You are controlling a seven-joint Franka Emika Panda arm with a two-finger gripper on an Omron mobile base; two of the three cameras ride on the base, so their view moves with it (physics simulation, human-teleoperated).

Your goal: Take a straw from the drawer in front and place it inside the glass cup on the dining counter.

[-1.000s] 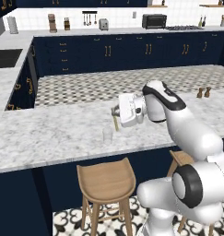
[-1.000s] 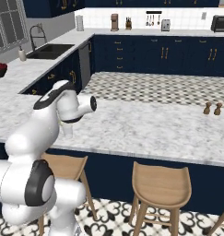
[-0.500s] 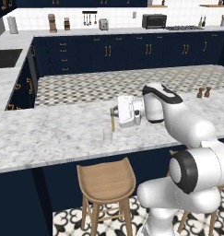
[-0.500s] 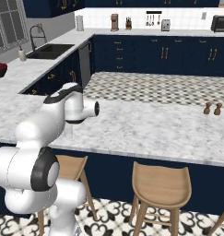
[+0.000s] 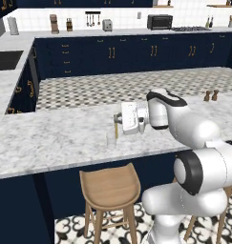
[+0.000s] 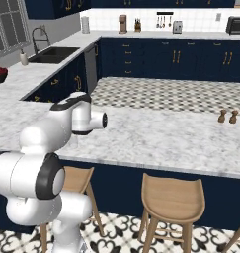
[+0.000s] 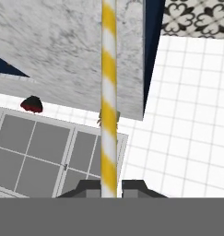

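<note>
Left base view: arm reached out level over the dining worktop (image 5: 50,138), gripper (image 5: 118,119) pointing sideways to the robot's left. Jaws clamped shut on the straw (image 5: 116,131), which hung down from them as a short tan stick, near upright. Glass cup (image 5: 110,139) stood on the worktop just beside and below the straw's lower end, a touch further left, close to the near edge. Straw tip looked a little below the rim; could not tell whether already inside the rim or beside it. Judged the next move as a small sideways shift over the mouth, then straight down, long axis kept vertical. Stool (image 5: 110,188) sat under the overhang below the cup.

Right base view: arm elbow and wrist blocked the hand; straw hidden behind them, cup faintly visible in part beside the arm. Gave the worktop layout instead: shakers (image 6: 227,116) close together, far right, no obstacle to the drop.

Hand view: straw (image 7: 109,92) ran up the middle from between the two fingertips (image 7: 88,188), yellow with white stripes rather than plain tan — pattern lost from the base. Confirmed a centred pinch at one end. View rolled; worktop (image 7: 62,46) showed edge-on, cup not made out here.
</note>
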